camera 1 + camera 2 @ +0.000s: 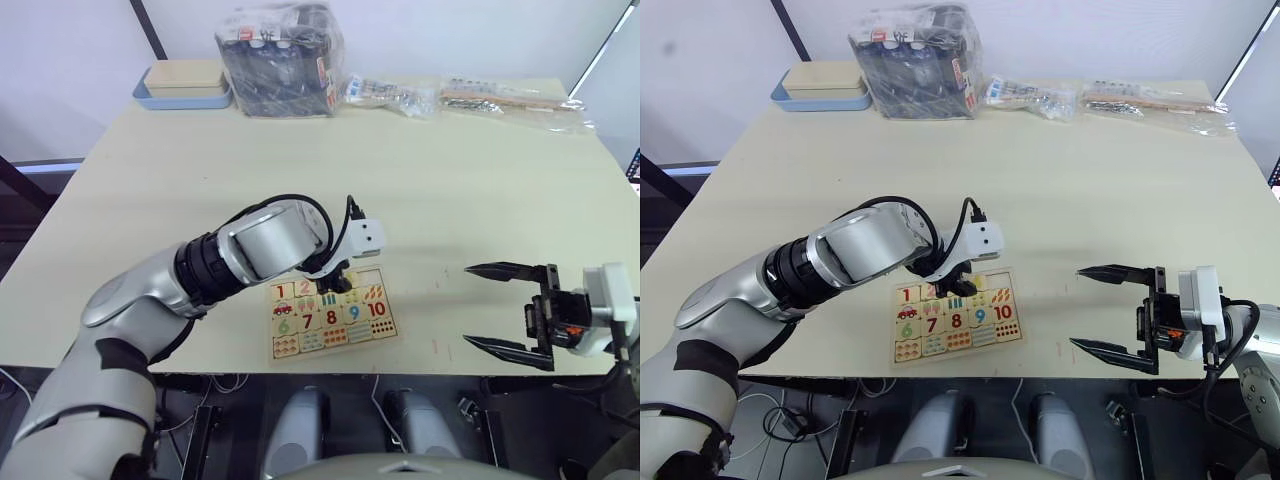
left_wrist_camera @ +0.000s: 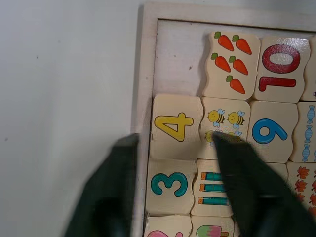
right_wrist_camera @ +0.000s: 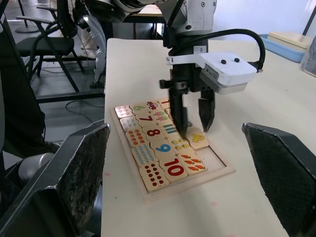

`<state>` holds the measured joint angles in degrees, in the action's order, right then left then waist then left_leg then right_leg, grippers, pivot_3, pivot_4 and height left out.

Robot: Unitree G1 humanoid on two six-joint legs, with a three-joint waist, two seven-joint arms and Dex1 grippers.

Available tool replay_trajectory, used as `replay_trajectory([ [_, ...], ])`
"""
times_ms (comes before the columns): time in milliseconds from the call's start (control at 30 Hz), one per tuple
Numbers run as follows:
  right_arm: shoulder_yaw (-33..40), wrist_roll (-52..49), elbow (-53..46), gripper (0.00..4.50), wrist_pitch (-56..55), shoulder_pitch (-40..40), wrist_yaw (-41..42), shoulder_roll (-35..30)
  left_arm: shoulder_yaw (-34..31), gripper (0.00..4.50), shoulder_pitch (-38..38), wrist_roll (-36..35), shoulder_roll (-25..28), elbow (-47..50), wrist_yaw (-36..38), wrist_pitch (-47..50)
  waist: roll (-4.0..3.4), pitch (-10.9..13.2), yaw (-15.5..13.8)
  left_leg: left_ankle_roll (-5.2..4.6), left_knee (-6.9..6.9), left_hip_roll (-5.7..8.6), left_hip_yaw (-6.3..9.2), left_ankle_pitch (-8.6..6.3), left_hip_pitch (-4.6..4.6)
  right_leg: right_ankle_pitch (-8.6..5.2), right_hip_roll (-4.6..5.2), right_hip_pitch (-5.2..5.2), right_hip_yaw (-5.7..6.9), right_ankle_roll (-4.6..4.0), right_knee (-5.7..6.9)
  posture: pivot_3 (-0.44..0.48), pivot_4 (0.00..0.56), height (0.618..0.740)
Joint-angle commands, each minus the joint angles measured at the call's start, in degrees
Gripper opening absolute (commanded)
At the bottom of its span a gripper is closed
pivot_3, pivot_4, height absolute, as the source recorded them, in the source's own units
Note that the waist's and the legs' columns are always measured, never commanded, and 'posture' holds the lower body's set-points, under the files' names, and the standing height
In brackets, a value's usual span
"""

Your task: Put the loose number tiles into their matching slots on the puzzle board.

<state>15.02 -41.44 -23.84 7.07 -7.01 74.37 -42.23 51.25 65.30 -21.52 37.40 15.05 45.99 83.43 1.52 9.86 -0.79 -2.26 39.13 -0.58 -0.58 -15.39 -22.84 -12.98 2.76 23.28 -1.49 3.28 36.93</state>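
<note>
Left wrist view: looks straight down on the puzzle board [image 2: 146, 59], with the left gripper [image 2: 173, 148] poised over the yellow 4 tile [image 2: 175, 126]. Jaws moderately apart, one black finger [image 2: 106, 192] over the board's rim and the bench beside it, the other [image 2: 247, 182] over the bee picture tile [image 2: 224, 123]; 4 tile lying between them, already seated in its slot, cannot tell whether either fingertip touches it. Green 3 tile [image 2: 170, 183] just beside the 4, also seated, next to a tile with teal bars. One bare slot [image 2: 180, 64] open on the far side of the 4, next to the carrot tile [image 2: 229, 64] and the red 10 [image 2: 281, 66]. Blue 9 seated beside the bees.

Head views: board lying flat near the front edge of the pale bench [image 1: 450, 180], left arm reaching across above it. Right gripper [image 1: 505, 312] well apart from the board, off to the right near the bench's front edge, jaws spread wide and holding nothing.

At the bench's far side, a blue tray [image 1: 150, 97] carrying a pale wooden box [image 1: 185, 74], a plastic-wrapped dark bundle [image 1: 280, 45] beside it, and clear bags [image 1: 470, 95] further right.
</note>
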Motion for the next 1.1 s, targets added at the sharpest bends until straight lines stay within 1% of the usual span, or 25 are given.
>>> replay_trajectory([
  [33, 0.81, -0.48, -1.5, 4.5, -1.03, 0.28, -0.02, 0.06, -0.33, 4.29, 0.29, 0.24, 0.09, 1.45, 0.08, -0.52, 0.0, 0.0, 0.0, 0.0, 0.0, 0.0, 0.0, 0.0, 0.0, 0.0, 0.0, 0.0, 0.0, 0.0, 0.0, 0.0, 0.15, 0.74],
  [67, 0.78, -0.47, -1.51, 4.5, -1.04, 0.28, -0.02, 0.07, -0.61, 4.42, 0.37, 0.21, 0.09, 1.46, 0.07, -0.5, 0.0, 0.0, 0.0, 0.0, 0.0, 0.0, 0.01, 0.0, 0.0, 0.0, 0.0, 0.0, 0.01, 0.0, 0.0, 0.0, 0.15, 0.74],
  [167, 0.77, -0.49, -1.55, 4.5, -1.06, 0.27, -0.05, 0.08, -2.19, 4.42, 0.66, 0.14, 0.61, 1.16, 0.06, -0.39, 0.0, 0.0, 0.0, 0.0, 0.01, 0.0, 0.01, 0.0, 0.01, 0.0, 0.0, -0.01, 0.01, 0.0, 0.0, 0.0, 0.15, 0.74],
  [200, 0.74, -0.45, -1.57, 4.5, -1.1, 0.26, -0.11, 0.09, -4.03, 4.42, 0.82, -0.3, 1.0, 1.02, 0.49, -0.64, 0.0, 0.0, 0.0, 0.0, 0.01, 0.0, 0.01, 0.0, 0.01, 0.0, 0.0, -0.01, 0.01, 0.0, 0.0, 0.0, 0.15, 0.74],
  [300, 0.54, -0.27, -1.46, 4.5, -1.26, 0.41, -0.2, 0.2, -9.92, 4.42, 1.63, -3.07, 3.62, 2.08, 3.69, -1.21, 0.0, 0.0, 0.06, 0.0, 0.01, 0.0, 0.02, 0.0, 0.02, 0.0, 0.0, -0.01, 0.02, 0.0, 0.0, 0.0, 0.15, 0.74],
  [400, 0.07, 0.1, -0.94, 4.5, -1.58, 0.93, -0.2, 0.53, -13.38, 4.42, 0.35, -3.81, 7.39, 2.99, 6.25, -4.71, -0.02, -0.01, 0.21, 0.0, 0.0, -0.02, 0.03, 0.0, 0.04, 0.0, 0.0, -0.01, 0.03, -0.01, 0.01, 0.0, 0.15, 0.74],
  [500, -0.51, 0.5, -0.38, 4.5, -1.85, 1.56, -0.19, 0.95, -21.92, 4.42, -5.5, -6.03, 8.26, 1.52, 9.76, -14.27, -0.14, -0.08, 0.09, 0.0, 0.0, -0.04, 0.02, 0.0, 0.07, -0.01, 0.02, -0.04, 0.02, -0.01, 0.0, 0.0, 0.15, 0.74],
  [600, -0.89, 0.79, -0.05, 4.5, -2.07, 1.87, -0.14, 1.31, -25.6, 4.42, -9.03, -7.62, 10.69, -0.12, 15.37, -19.18, -0.11, -0.06, -0.02, 0.01, 0.02, -0.06, 0.02, 0.0, 0.07, 0.0, 0.04, -0.05, 0.03, -0.01, 0.0, 0.0, 0.15, 0.74],
  [667, -1.09, 0.92, 0.02, 4.5, -2.14, 1.99, -0.19, 1.47, -26.95, 4.42, -12.0, -6.55, 12.48, -0.75, 17.5, -24.37, -0.11, -0.06, 0.0, 0.0, 0.04, -0.04, 0.02, 0.0, 0.06, 0.0, 0.04, -0.06, 0.05, -0.01, 0.0, 0.0, 0.15, 0.74],
  [700, -1.15, 0.95, 0.02, 4.5, -2.16, 2.01, -0.21, 1.53, -27.38, 4.42, -13.59, -5.6, 13.29, -0.58, 18.44, -27.55, -0.11, -0.06, -0.02, 0.0, 0.04, -0.04, 0.01, 0.0, 0.07, 0.0, 0.04, -0.06, 0.04, -0.01, 0.0, 0.0, 0.15, 0.74],
  [800, -1.26, 1.01, 0.18, 4.5, -2.23, 2.12, -0.18, 1.69, -29.64, 4.42, -16.91, -5.9, 13.44, -0.62, 19.26, -30.41, -0.11, -0.06, -0.09, 0.0, 0.04, -0.04, 0.01, 0.0, 0.07, 0.0, 0.05, -0.08, 0.05, -0.01, 0.0, 0.0, 0.15, 0.74],
  [900, -1.43, 1.14, 0.47, 4.5, -2.32, 2.3, -0.14, 1.9, -30.91, 3.6, -20.67, -5.08, 13.58, -0.71, 20.1, -34.72, -0.11, -0.06, -0.01, 0.0, 0.06, -0.04, 0.0, 0.0, 0.06, 0.0, 0.05, -0.08, 0.04, -0.01, -0.01, 0.0, 0.15, 0.74],
  [1000, -1.51, 1.2, 0.69, 4.5, -2.38, 2.41, -0.06, 2.0, -30.65, 2.12, -24.07, -2.58, 14.45, -0.58, 21.29, -39.76, -0.11, -0.06, 0.02, -0.01, 0.05, -0.03, -0.01, -0.01, 0.09, 0.0, 0.04, -0.08, 0.04, -0.01, -0.01, 0.0, 0.15, 0.74],
  [1033, -1.5, 1.21, 0.75, 4.5, -2.4, 2.42, -0.04, 2.02, -30.8, 1.54, -24.72, -2.27, 14.34, -0.75, 21.3, -40.25, -0.11, -0.06, 0.02, -0.01, 0.05, -0.04, -0.01, -0.01, 0.09, 0.0, 0.04, -0.08, 0.04, -0.01, 0.0, 0.0, 0.15, 0.74],
  [1067, -1.49, 1.23, 0.79, 4.5, -2.41, 2.42, -0.02, 2.03, -30.99, 1.33, -25.09, -2.05, 14.15, -0.92, 21.3, -40.43, -0.11, -0.07, -0.02, -0.01, 0.05, -0.04, 0.0, 0.0, 0.09, 0.0, 0.03, -0.08, 0.04, -0.02, -0.01, 0.0, 0.15, 0.74],
  [1100, -1.41, 1.21, 0.85, 4.5, -2.4, 2.35, 0.02, 2.02, -30.75, 0.85, -25.6, -1.23, 14.07, -1.24, 21.43, -41.38, -0.11, -0.07, -0.09, -0.01, 0.05, -0.04, 0.0, 0.0, 0.09, 0.0, 0.03, -0.08, 0.05, -0.02, 0.0, 0.0, 0.15, 0.74],
])
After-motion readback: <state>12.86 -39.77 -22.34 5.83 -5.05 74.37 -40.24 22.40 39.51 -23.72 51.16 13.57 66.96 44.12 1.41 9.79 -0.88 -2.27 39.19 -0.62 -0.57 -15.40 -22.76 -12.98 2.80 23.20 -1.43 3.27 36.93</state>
